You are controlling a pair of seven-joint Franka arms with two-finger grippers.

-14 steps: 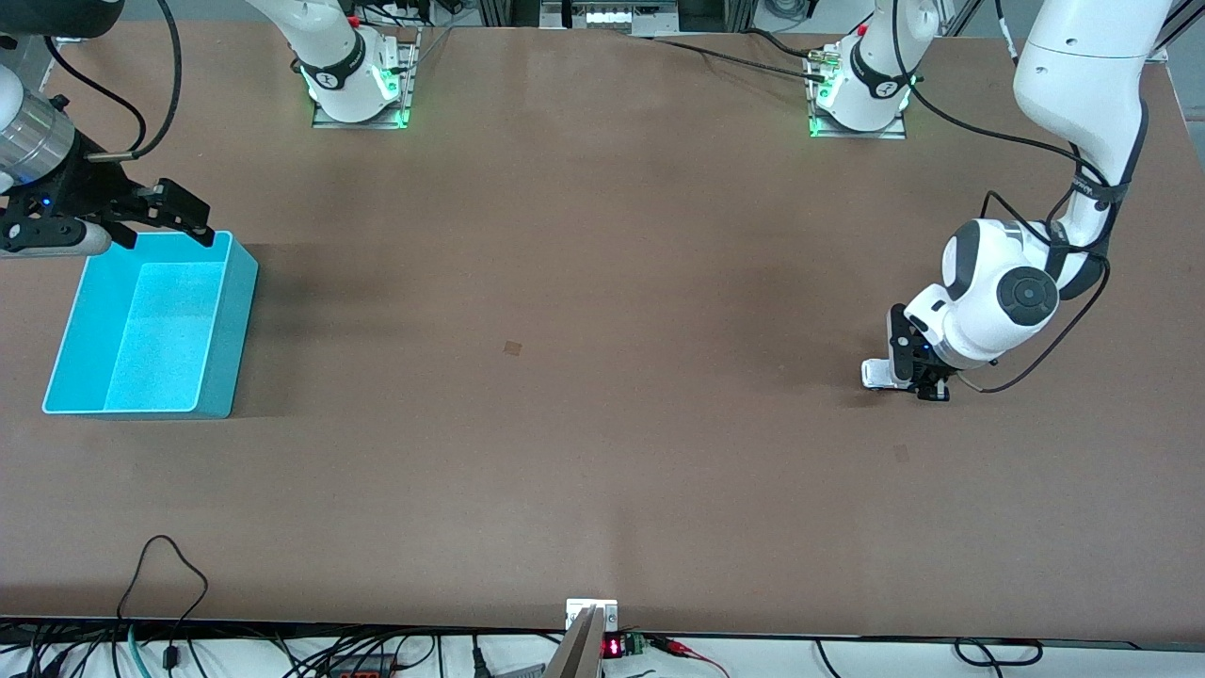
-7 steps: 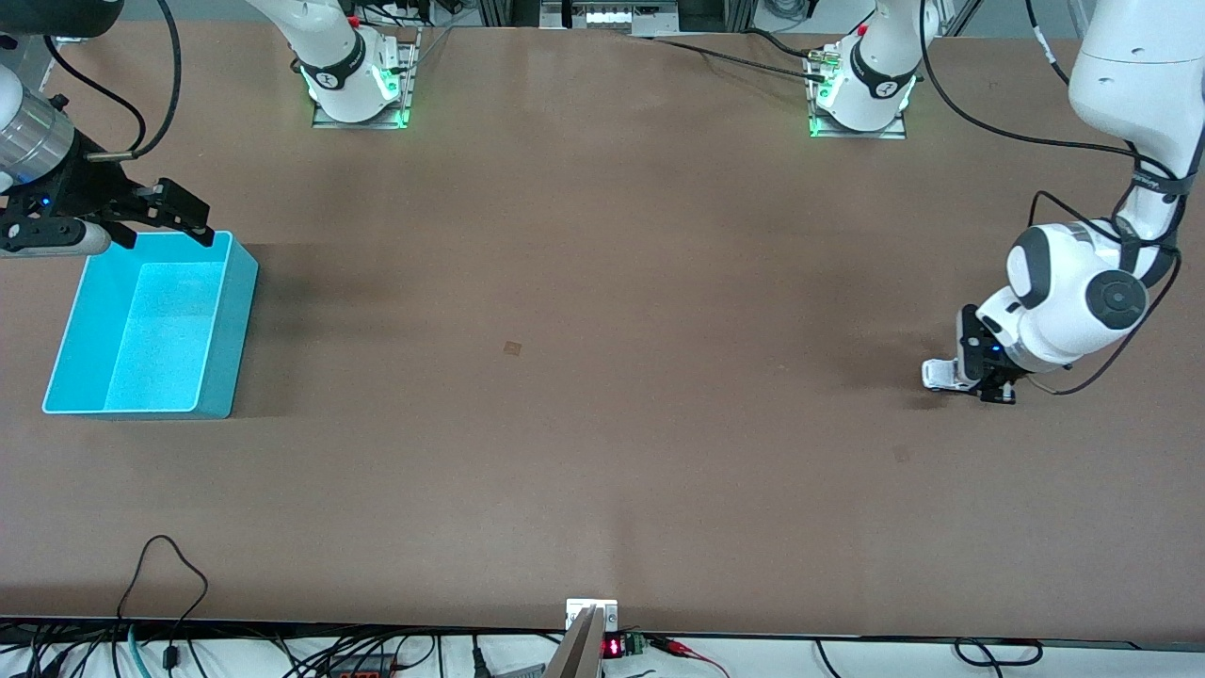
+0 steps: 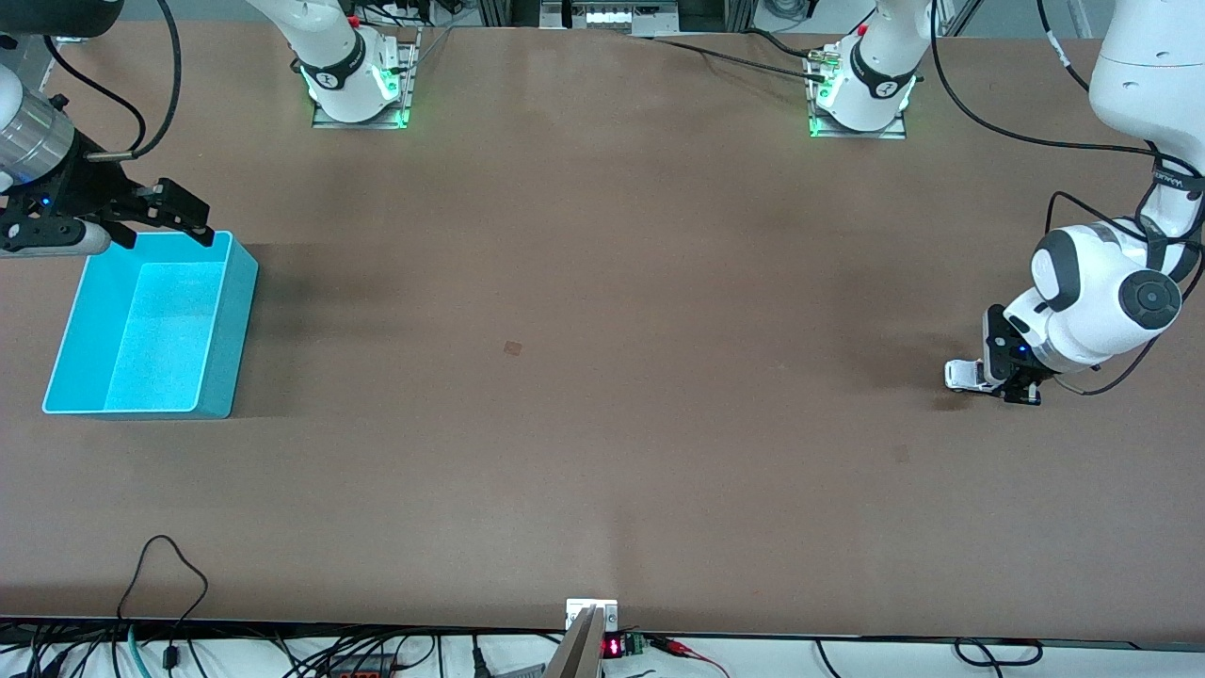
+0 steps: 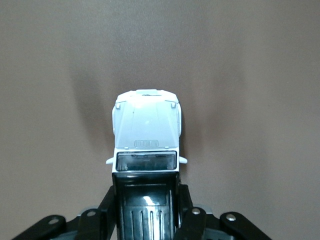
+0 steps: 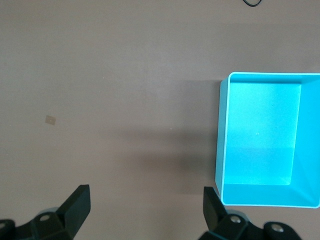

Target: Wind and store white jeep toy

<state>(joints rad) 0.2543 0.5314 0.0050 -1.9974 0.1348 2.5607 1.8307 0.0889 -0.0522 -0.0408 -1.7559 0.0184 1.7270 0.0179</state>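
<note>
The white jeep toy [image 3: 960,375] is low at the table surface near the left arm's end. My left gripper [image 3: 1000,381] is shut on its rear. In the left wrist view the jeep [image 4: 146,132] points away from the camera, its black ribbed roof panel between my left gripper's [image 4: 146,212] dark fingers [image 4: 189,212]. My right gripper [image 3: 162,229] is open and empty, held above the edge of the turquoise bin [image 3: 237,311] that is farthest from the front camera. In the right wrist view the right gripper [image 5: 146,200] is over bare table beside the bin [image 5: 221,135].
The turquoise bin is empty and stands at the right arm's end of the table. A small pale mark [image 3: 512,347] is on the table's middle. Cables hang along the table edge nearest the front camera.
My left gripper has moved along the table toward the left arm's end with the jeep in it. The right arm has not moved.
</note>
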